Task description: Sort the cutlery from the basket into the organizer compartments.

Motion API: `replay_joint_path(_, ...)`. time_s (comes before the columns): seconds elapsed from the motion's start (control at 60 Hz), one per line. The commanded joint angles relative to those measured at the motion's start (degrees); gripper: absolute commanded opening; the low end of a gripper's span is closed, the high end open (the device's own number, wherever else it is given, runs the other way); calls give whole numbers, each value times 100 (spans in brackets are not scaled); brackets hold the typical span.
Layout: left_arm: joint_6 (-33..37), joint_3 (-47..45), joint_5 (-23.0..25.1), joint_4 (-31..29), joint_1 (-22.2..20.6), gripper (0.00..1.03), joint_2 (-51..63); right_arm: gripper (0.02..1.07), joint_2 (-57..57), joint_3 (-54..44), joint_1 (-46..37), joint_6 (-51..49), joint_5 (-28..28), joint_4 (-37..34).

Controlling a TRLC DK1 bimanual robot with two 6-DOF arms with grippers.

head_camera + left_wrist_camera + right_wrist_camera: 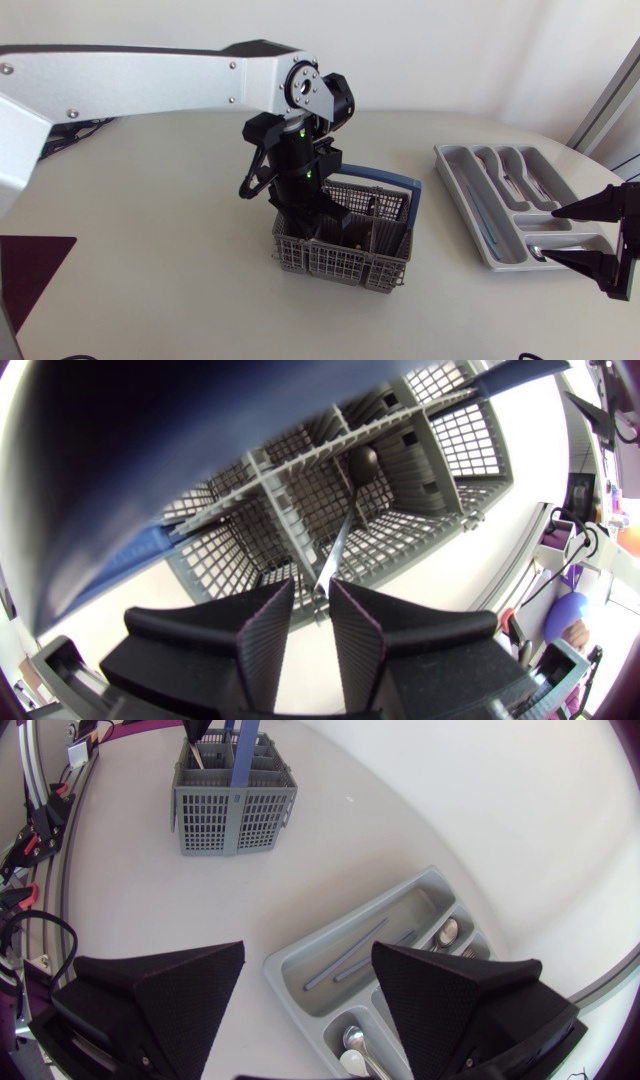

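Bright diffuse light; the off-white round table [150,280] glares. Faint shadow at 6 o'clock of the grey plastic mesh basket [340,262]. Wrist views bow at edges.

One basket [340,262], one organizer [462,205], two arms: left arm [150,75], right arm [630,240]

left gripper [312,586] pointing down, fingers slightly apart | right gripper [308,947] wide open

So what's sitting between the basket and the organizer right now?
Nothing: only bare table lies between the basket and the organizer, as the head view shows; the right wrist view agrees.
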Motion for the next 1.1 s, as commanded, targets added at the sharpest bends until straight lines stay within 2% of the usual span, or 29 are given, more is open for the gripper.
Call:
replay_joint_path(0.0, 280, 129, 56, -439, -23, 26, 315, 93, -19, -178, -37, -146, 15, 11)
replay_joint_path(0.183, 685, 226, 21, -289, -436, 31, 139, 93, -45, -204, -37, -146, 15, 2)
replay_joint_path(0.267, 834, 226, -163, -87, -559, 31, 112, 93, -45, -213, -37, -146, 15, 2)
replay_joint_path(0.4, 992, 173, -392, 115, -620, 31, 121, 93, -19, -213, -64, -190, 15, 11)
replay_joint_path(0.7, 887, 85, -383, 124, -611, 30, 306, 93, -1, -248, -90, -225, 15, 11)
replay_joint_path(0.85, 641, 112, -155, 317, -418, 8, 288, 93, -10, -301, -90, -260, 15, 11)
replay_joint_path(1.083, 500, 6, 250, 387, -242, 4, 279, 93, -10, -292, -125, -295, 15, 11)
